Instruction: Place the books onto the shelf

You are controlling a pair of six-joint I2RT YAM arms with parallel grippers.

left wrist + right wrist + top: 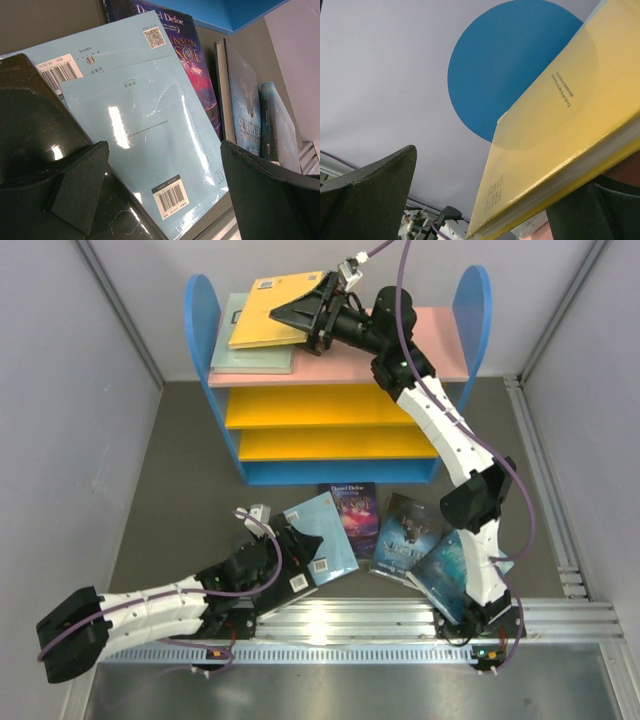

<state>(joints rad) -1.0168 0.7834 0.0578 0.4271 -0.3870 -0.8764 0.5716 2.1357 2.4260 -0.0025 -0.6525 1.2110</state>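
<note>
Left pincer (162,150) agape, low at light-blue book (140,115)

Stretched low from the bottom left corner of the top view toward the lower centre with the left arm (150,605), ending in the left gripper (292,540) with jaws spread wide, the dark left fingers (55,190) sitting at the two bottom corners of the left wrist view, well apart. Standing up from the bottom right with the right arm (440,420), bent at the elbow right of centre, slanted up-left to the top centre and ending in the right gripper (290,312), pointed left. Parted wide there too, the right fingers (370,195) at the lower left and lower right of the right wrist view.
</note>
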